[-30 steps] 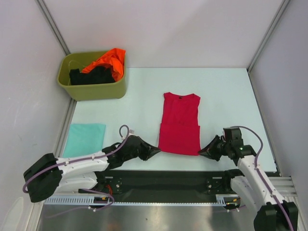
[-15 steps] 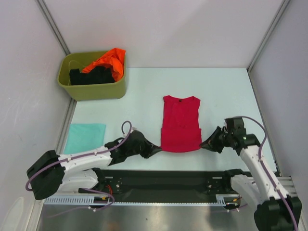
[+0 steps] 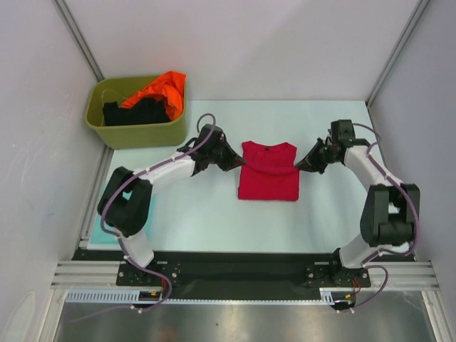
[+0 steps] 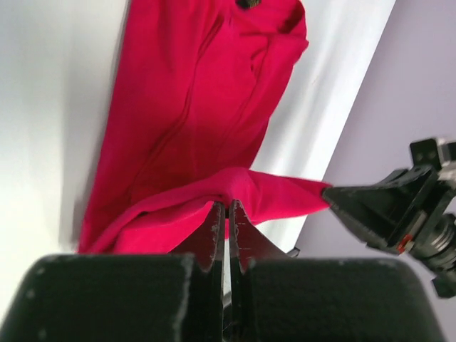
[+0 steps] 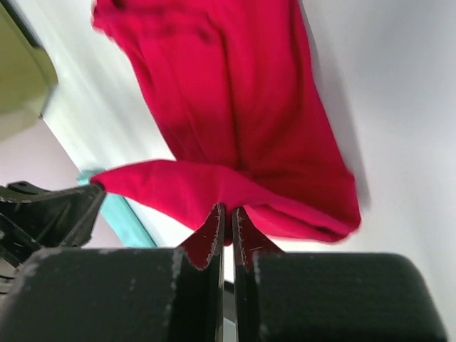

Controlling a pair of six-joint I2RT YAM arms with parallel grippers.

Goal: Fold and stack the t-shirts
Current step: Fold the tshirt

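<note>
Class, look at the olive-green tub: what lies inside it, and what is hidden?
An orange t-shirt spilling over the far rim, and a black t-shirt beside it. The floor of the tub and anything beneath the shirts are covered.

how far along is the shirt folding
Done: pale teal cloth t-shirt, folded flat. In hand: crimson-red cloth t-shirt, hem pinched in the shut jaws of left gripper and right gripper, half folded. Left: orange cloth shirt and black cloth shirt in the olive-green plastic tub.
</note>
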